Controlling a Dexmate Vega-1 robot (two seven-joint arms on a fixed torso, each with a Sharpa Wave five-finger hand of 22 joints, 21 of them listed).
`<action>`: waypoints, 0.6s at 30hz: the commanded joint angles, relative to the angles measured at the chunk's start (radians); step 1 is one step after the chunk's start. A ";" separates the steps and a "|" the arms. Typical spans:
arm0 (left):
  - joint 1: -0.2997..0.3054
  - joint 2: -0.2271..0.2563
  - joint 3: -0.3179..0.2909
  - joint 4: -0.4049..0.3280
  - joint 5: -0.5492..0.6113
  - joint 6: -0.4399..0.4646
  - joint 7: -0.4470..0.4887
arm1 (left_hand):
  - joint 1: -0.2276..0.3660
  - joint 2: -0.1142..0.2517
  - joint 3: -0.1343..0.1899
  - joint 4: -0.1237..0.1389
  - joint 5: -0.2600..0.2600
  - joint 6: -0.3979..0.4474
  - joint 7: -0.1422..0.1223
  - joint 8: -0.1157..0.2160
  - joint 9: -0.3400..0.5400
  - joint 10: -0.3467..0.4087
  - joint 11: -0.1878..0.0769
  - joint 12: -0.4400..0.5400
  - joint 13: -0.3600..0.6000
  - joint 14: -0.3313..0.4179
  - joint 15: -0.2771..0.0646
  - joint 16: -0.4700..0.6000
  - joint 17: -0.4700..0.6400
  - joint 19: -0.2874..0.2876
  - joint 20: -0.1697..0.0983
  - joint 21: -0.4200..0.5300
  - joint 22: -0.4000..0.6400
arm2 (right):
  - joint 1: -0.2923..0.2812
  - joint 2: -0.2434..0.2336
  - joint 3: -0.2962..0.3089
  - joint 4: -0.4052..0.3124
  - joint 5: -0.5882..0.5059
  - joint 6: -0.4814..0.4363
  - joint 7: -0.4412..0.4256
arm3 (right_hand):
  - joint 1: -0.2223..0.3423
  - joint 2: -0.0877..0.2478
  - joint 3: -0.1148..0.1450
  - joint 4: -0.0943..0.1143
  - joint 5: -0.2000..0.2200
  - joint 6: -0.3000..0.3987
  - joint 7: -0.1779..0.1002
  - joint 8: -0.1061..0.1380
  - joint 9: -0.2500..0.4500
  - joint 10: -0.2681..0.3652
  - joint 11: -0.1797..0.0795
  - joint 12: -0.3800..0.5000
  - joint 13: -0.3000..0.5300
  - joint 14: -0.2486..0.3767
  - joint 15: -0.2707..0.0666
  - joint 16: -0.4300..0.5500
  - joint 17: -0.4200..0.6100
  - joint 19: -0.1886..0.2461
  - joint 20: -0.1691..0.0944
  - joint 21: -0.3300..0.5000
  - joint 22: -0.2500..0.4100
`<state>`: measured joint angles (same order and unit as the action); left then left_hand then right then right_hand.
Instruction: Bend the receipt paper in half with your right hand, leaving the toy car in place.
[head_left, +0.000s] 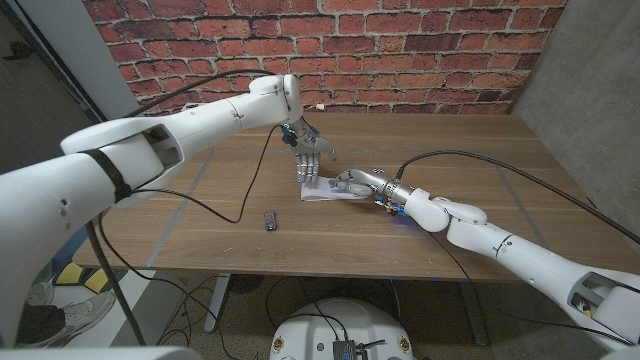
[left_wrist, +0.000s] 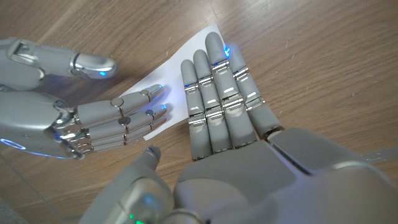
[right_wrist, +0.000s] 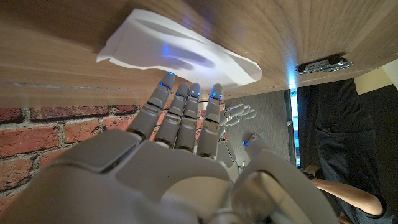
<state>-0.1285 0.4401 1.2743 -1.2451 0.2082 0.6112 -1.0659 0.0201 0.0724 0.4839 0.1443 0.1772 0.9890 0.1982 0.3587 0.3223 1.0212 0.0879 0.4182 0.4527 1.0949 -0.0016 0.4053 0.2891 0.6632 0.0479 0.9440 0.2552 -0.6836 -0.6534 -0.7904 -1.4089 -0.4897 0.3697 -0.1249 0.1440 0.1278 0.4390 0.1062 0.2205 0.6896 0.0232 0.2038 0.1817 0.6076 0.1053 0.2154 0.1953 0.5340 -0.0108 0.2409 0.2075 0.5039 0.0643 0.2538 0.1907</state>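
The white receipt paper (head_left: 322, 192) lies mid-table, its near edge bulging up off the wood in the right wrist view (right_wrist: 174, 53). My left hand (head_left: 308, 148) reaches down from behind and holds its straight fingers (left_wrist: 217, 93) just above the paper (left_wrist: 177, 59). My right hand (head_left: 358, 182) comes in from the right, fingers stretched, its fingertips (right_wrist: 177, 90) touching the paper's raised edge and its thumb held apart. The same hand (left_wrist: 93, 118) shows with its fingertips at the paper's side. The small dark toy car (head_left: 270, 221) sits on the table toward the front left of the paper, apart from both hands (right_wrist: 320, 63).
The wooden table (head_left: 480, 160) has bare room to the right and far left. A brick wall (head_left: 400, 50) stands behind it. Black cables (head_left: 250, 190) trail across the tabletop from both arms. A person in dark clothing (right_wrist: 348, 155) is beside the table.
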 joint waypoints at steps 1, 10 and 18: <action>-0.041 -0.075 0.069 0.117 0.041 0.009 -0.061 | 0.011 -0.008 0.005 -0.010 0.006 -0.063 0.003 -0.034 -0.013 -0.069 0.022 -0.048 -0.008 -0.098 0.022 -0.054 -0.024 -0.040 0.032 0.004 -0.018 | 0.008 0.004 0.001 0.023 0.014 0.011 -0.001 | 0.010 0.022 0.008 0.002 -0.003 0.004 0.000 -0.003 0.002 0.007 -0.003 -0.004 0.000 0.006 0.003 0.001 0.002 0.002 0.002 -0.004 0.002; -0.032 -0.131 0.071 0.230 0.022 -0.080 -0.067 | 0.008 -0.021 0.012 -0.010 0.004 -0.154 -0.003 -0.110 -0.065 -0.163 0.051 -0.143 -0.070 -0.224 0.058 -0.143 -0.090 -0.101 0.050 -0.031 -0.056 | 0.010 0.008 0.000 0.037 0.024 0.021 -0.003 | 0.012 0.020 0.010 0.002 -0.005 0.004 0.000 -0.005 0.002 0.011 0.003 -0.005 0.001 0.008 0.003 0.001 0.004 0.000 0.003 -0.006 0.002; -0.036 -0.182 0.104 0.303 0.049 -0.110 -0.083 | 0.006 -0.027 0.013 -0.010 0.004 -0.191 0.005 -0.137 -0.083 -0.193 0.060 -0.171 -0.091 -0.267 0.066 -0.170 -0.100 -0.124 0.056 -0.049 -0.064 | 0.010 0.010 0.001 0.044 0.028 0.027 -0.008 | 0.012 0.019 0.011 0.002 -0.006 0.004 0.000 -0.005 0.002 0.011 0.002 -0.006 0.001 0.009 0.003 0.000 0.004 0.000 0.004 -0.006 0.002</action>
<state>-0.1592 0.3246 1.3418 -1.0507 0.2348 0.5643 -1.1234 0.0253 0.0566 0.4897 0.1385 0.1772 0.8075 0.2048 0.2282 0.2412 0.8351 0.1463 0.2513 0.3629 0.8369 0.0641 0.2399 0.1905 0.5465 0.1072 0.8981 0.1904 -0.6754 -0.6470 -0.7904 -1.3795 -0.4692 0.3884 -0.1283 0.1440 0.1278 0.4431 0.1104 0.2205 0.6896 0.0232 0.1995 0.1818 0.6075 0.1052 0.2090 0.1955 0.5339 -0.0108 0.2407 0.2072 0.5038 0.0644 0.2474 0.1908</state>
